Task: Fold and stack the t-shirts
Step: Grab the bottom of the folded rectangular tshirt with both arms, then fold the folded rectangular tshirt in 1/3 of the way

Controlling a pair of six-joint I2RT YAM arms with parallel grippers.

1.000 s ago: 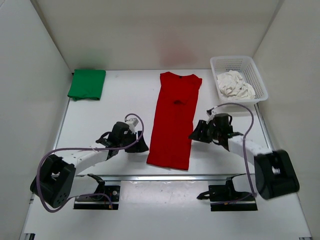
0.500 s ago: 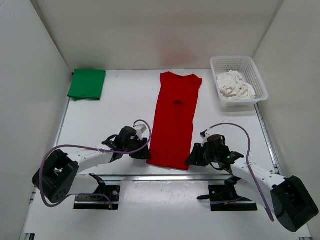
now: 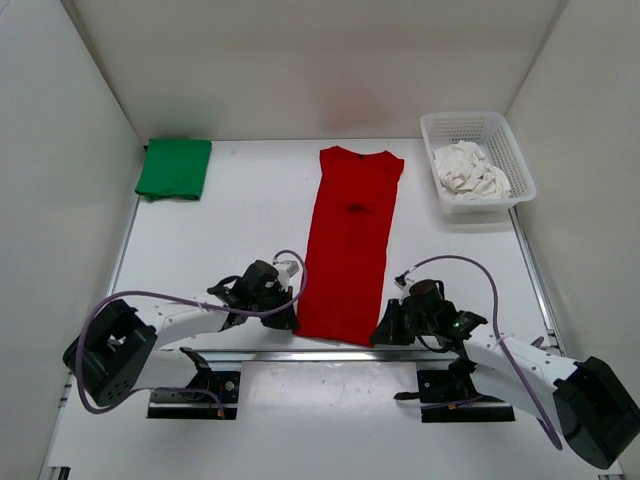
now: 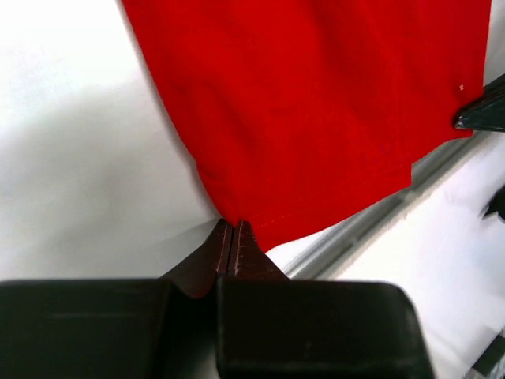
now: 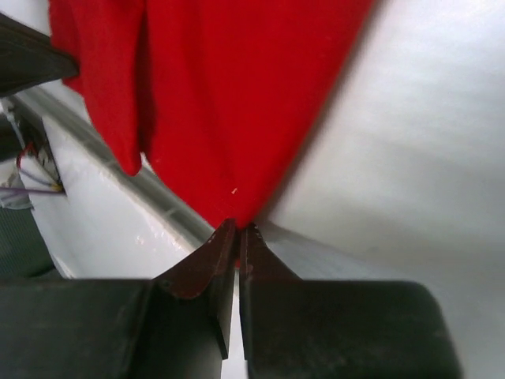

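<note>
A: Over the last second both arms have swung back from mid-shirt to the near hem, and the 2 claws have gone from apart to pinched together.

B: Pinched on what?

A: The left claw [image 3: 286,316] clamps the near-left corner of the flat red cloth t-shirt [image 3: 348,240], and the right claw [image 3: 386,332] clamps the near-right corner. The shirt lies lengthwise in the middle of the white surface [image 3: 250,200].

B: How to fold well?

A: I'd lift both corners evenly and carry the hem toward the far end, keeping the cloth taut.

B: Pose?

A: Both arms are low, with forearms angled inward.
</note>
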